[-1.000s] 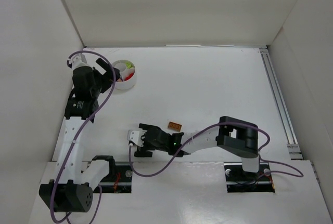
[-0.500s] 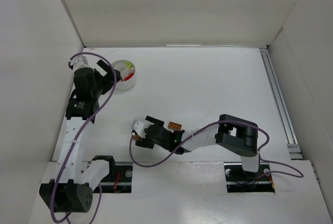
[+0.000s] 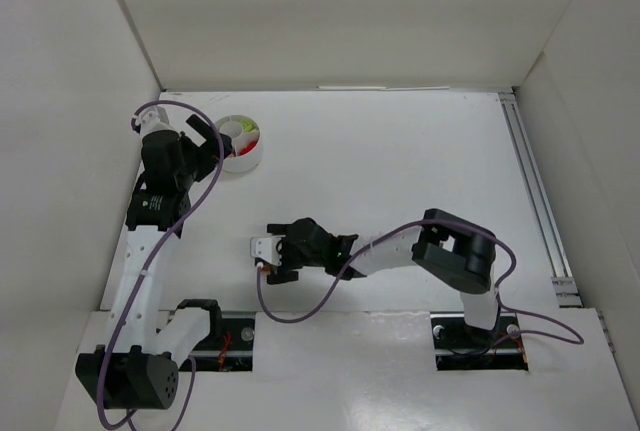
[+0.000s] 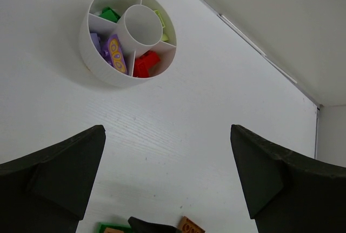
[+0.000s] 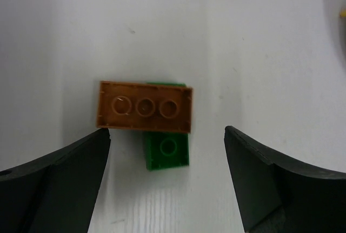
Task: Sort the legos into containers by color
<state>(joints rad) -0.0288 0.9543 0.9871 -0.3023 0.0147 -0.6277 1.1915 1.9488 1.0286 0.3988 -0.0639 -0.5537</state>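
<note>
In the right wrist view an orange brick (image 5: 144, 106) lies studs-down across a green brick (image 5: 166, 149) on the white table. My right gripper (image 5: 166, 154) is open just above them, one finger on each side, touching neither. In the top view the right gripper (image 3: 268, 259) hides most of this pair. The round white dish (image 4: 86, 44) holds green (image 4: 110, 14), lilac (image 4: 114, 53), red (image 4: 146, 62) and yellow-green (image 4: 160, 19) bricks in separate wedges. My left gripper (image 4: 167, 135) is open and empty, just left of the dish (image 3: 242, 141) in the top view.
A second orange brick (image 4: 190, 226) lies on the table beside the right gripper; the right arm hides it in the top view. White walls close in the left, back and right. A metal rail (image 3: 535, 191) runs along the right side.
The right gripper has turned and settled over the orange and green pair, and its arm now covers the second orange brick in the top view. The left arm has barely moved.
</note>
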